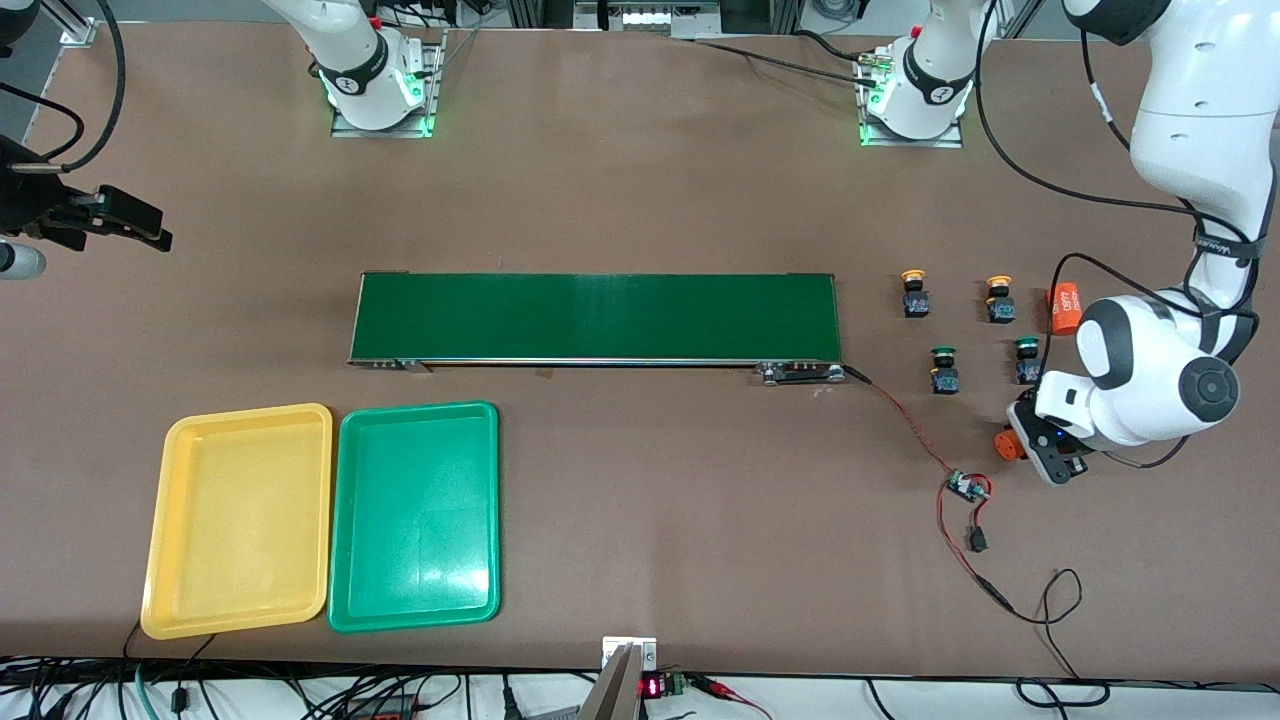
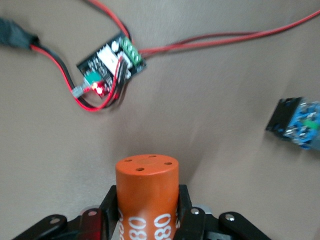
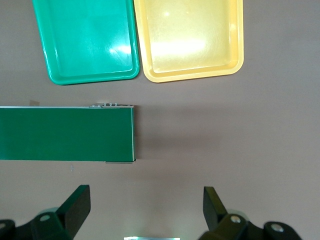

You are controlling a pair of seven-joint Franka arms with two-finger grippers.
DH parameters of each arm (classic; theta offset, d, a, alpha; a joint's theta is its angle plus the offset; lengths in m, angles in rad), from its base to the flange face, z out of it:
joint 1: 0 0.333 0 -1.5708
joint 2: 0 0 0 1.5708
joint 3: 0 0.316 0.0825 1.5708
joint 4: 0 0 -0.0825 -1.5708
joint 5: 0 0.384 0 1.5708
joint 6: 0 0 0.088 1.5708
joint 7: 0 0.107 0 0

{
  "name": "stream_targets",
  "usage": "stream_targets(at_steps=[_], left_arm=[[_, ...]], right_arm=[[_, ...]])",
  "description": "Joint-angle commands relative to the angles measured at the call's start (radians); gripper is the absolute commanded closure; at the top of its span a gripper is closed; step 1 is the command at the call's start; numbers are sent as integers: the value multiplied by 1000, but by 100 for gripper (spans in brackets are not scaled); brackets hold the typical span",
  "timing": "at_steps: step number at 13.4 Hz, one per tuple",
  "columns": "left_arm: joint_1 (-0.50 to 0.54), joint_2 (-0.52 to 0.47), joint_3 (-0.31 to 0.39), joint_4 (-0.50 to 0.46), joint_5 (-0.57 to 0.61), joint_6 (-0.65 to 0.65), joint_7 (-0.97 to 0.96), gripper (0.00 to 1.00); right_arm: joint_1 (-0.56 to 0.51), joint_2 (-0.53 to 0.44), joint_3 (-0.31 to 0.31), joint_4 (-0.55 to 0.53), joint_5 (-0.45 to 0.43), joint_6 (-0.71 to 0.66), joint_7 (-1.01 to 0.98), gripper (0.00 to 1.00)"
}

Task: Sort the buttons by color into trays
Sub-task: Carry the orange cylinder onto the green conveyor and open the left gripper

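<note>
Brown tabletop stretches bare between the conveyor belt [image 1: 596, 317] and the yellow tray [image 1: 237, 519] and green tray [image 1: 414, 514], which lie side by side, nearer the front camera at the right arm's end. Our left wrist view shows the left gripper [image 2: 146, 212] clamped on an orange cylinder [image 2: 147, 196]; the four buttons [image 1: 958, 327] sit toward the left arm's end. We see the right gripper [image 3: 146, 207] waiting with fingers apart, above the table off the belt's end.
</note>
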Motion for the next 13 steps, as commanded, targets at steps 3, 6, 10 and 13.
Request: stream_targets(at_steps=[3,6,10,13], left_arm=[[-54,-285,-125,-225,24,-133,9,100],[-110,-342,-260,-276,23,-202,-2,99],[-152,-342,-379,-278,24,-188,0,99],[-207,-334,-452,-278,9,-187,-51,99]], right_arm=[[-7,3,4,8,-8,-9,-15,0],[-7,3,4,8,-8,-9,-15,0],[-7,2,4,8,-8,-9,-15,0],[-7,3,4,8,-8,-9,-15,0]])
